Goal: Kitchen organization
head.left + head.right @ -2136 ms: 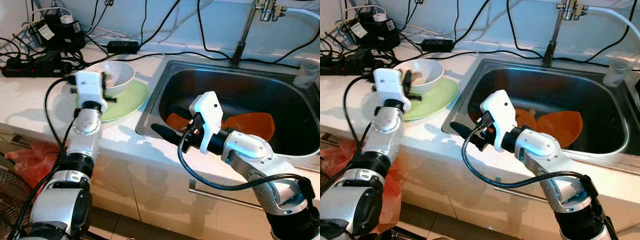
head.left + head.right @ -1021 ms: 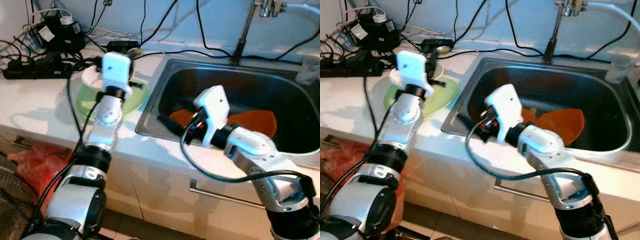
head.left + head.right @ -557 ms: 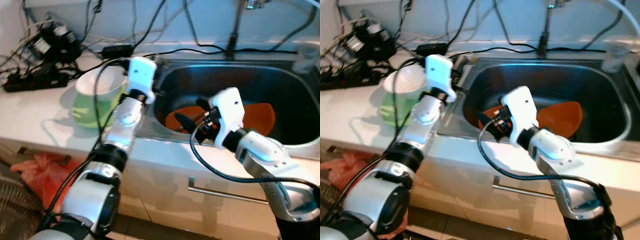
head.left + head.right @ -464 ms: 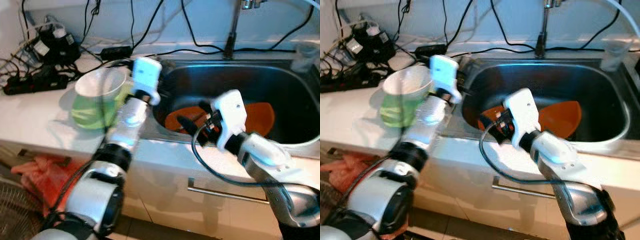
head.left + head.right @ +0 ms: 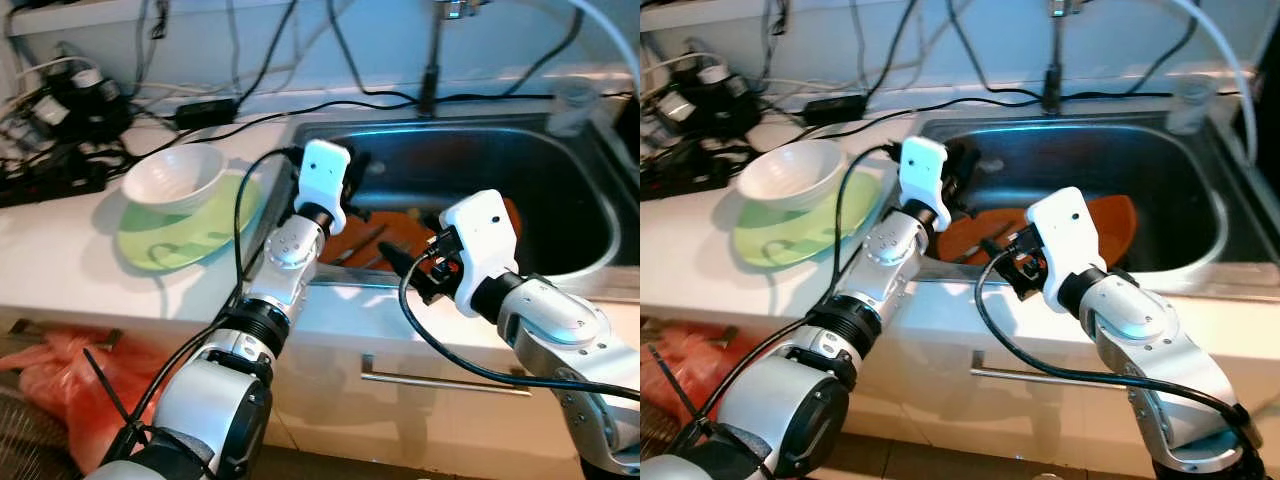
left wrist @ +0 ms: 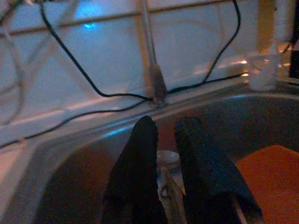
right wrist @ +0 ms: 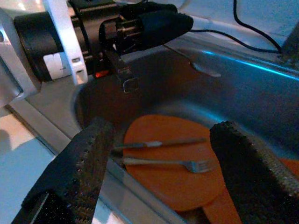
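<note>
1. I take the steel sink (image 5: pixel 560 150) as my landmark. Inside it, near its front-left corner, lie two orange plates (image 5: pixel 985 232); a knife (image 7: pixel 159 143) and a fork (image 7: pixel 163 163) rest on the nearer one.

2. My left gripper (image 5: pixel 958 172) hangs over the sink's left rim. Its fingers (image 6: pixel 140 154) are nearly together, with a thin pale object (image 6: pixel 169 191) between them. I judge it a utensil being carried over the basin, but it is too dim to name, and I cannot tell how firmly it is pinched.

3. My right gripper (image 7: pixel 163 154) hovers at the sink's front edge, its fingers (image 7: pixel 88 158) spread wide and holding nothing. They frame the knife and fork, so I judge it is placed to reach for the cutlery.

4. On the worktop to the left of the sink, a white bowl (image 5: pixel 172 176) sits on a green plate (image 5: pixel 165 240), apparently stacked to gather the dishes.

5. The farther orange plate is partly hidden behind my right arm. The tap (image 5: pixel 432 55) behind the sink is cut off at the top. A clear cup (image 5: pixel 568 108) stands at the sink's far right corner.
</note>
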`<state>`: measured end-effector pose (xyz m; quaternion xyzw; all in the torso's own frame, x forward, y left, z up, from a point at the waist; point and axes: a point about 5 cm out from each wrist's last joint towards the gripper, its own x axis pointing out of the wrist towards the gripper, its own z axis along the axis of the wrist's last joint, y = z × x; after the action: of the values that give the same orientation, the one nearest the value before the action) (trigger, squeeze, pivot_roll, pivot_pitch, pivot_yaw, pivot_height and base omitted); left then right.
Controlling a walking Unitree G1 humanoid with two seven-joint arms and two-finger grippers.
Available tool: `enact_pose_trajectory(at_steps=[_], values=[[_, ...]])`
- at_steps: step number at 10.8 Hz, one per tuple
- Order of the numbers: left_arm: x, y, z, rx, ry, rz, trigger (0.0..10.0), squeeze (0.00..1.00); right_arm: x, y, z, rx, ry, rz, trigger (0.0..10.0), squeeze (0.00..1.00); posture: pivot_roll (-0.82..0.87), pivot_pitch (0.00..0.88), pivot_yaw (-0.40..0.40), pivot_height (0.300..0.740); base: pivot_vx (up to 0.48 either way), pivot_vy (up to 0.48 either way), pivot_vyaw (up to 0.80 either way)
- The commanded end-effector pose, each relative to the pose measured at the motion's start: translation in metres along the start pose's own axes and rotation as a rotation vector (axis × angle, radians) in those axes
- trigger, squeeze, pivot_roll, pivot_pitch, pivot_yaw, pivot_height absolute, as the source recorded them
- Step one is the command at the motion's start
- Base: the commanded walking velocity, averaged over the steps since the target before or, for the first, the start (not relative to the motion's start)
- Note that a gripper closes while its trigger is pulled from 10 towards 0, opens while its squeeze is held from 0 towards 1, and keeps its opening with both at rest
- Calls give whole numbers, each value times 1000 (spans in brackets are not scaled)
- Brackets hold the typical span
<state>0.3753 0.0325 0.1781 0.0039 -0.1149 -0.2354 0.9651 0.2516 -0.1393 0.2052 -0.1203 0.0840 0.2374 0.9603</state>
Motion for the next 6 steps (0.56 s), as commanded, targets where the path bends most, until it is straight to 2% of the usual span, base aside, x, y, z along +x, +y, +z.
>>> enact_pose_trajectory(at_steps=[1,3,4,6], values=[[0,4,-3,-17,23,14,0,0,-3,-2,4,-4,1,-16,10000,0,-365,0,174,740,0,0,0],[1,-3,-9,-51,67,-2,0,0,-8,-2,1,9,40,-24,10000,0,-381,0,175,740,0,0,0],[1,-7,-13,-72,92,-10,1569,0,-9,0,0,21,53,-15,10000,0,-388,0,173,740,0,0,0],[-1,-13,-20,-103,125,-19,1765,0,-11,4,-3,46,71,9,10000,0,-395,0,169,740,0,0,0]])
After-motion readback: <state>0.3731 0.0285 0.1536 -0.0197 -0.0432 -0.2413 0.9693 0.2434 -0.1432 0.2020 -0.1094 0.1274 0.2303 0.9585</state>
